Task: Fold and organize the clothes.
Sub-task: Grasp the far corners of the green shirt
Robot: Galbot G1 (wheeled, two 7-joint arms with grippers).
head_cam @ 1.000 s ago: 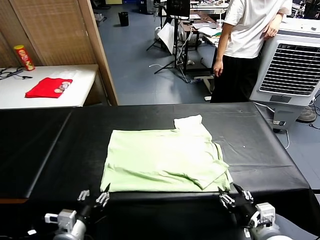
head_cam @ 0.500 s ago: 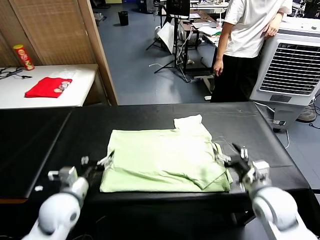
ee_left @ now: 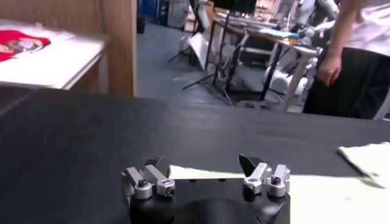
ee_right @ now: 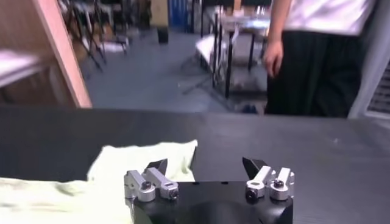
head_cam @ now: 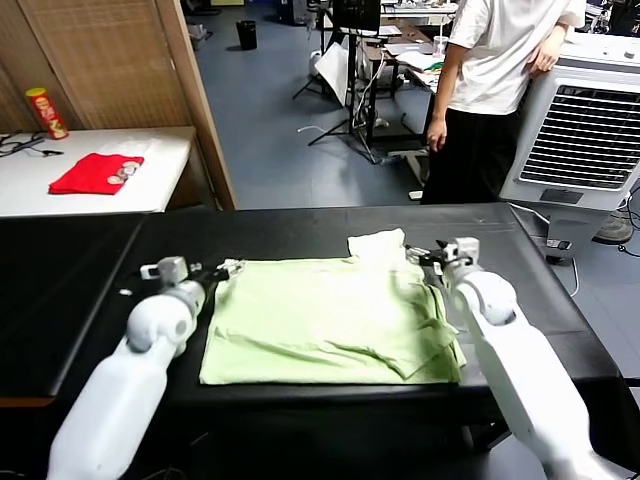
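The clothes are one pale green shirt (head_cam: 330,315), lying flat and partly folded in the middle of the black table (head_cam: 520,300), with one sleeve sticking out at the far edge. My left gripper (head_cam: 222,268) hovers open at the shirt's far left corner. In the left wrist view the shirt's edge (ee_left: 201,173) shows as a pale strip just beyond the open left gripper (ee_left: 204,163). My right gripper (head_cam: 425,255) is open beside the far right corner, next to the sleeve. In the right wrist view the shirt (ee_right: 134,161) lies under one side of the open right gripper (ee_right: 204,164). Neither gripper holds anything.
A white side table (head_cam: 160,190) at the far left carries a small red folded garment (head_cam: 97,173) and a red can (head_cam: 47,113). A person in a white T-shirt (head_cam: 500,70) stands behind the table beside a white air cooler (head_cam: 590,130). A wooden panel (head_cam: 190,90) stands behind.
Both arms have swept from the table's front edge along the shirt's sides up to its far corners. The shirt lies as before and both grippers stay open.
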